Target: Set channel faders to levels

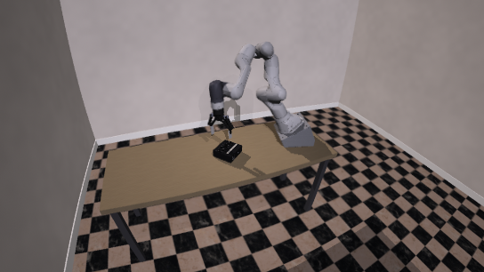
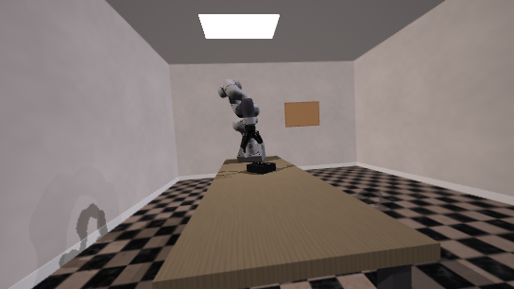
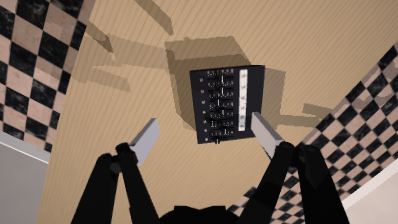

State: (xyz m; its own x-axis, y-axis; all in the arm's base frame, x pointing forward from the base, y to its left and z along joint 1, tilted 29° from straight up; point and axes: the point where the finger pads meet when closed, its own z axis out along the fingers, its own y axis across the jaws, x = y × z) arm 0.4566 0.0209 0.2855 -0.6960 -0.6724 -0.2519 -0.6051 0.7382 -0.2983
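The lighting desk (image 1: 227,151) is a small black box standing on the wooden table. In the wrist view the desk (image 3: 226,104) shows several fader channels in rows, with a white tape strip (image 3: 243,100) along its right side; the written levels and cap positions are too small to read. My gripper (image 1: 221,129) hangs above the desk, a little behind it, apart from it. Its fingers are wide open and empty (image 3: 205,134). From the exterior view the desk (image 2: 261,167) sits at the table's far end under the gripper (image 2: 250,140).
The robot base (image 1: 295,133) stands on the table's right end. The table's back edge runs close behind the desk, with checkered floor beyond. An orange board (image 2: 301,113) hangs on the far wall.
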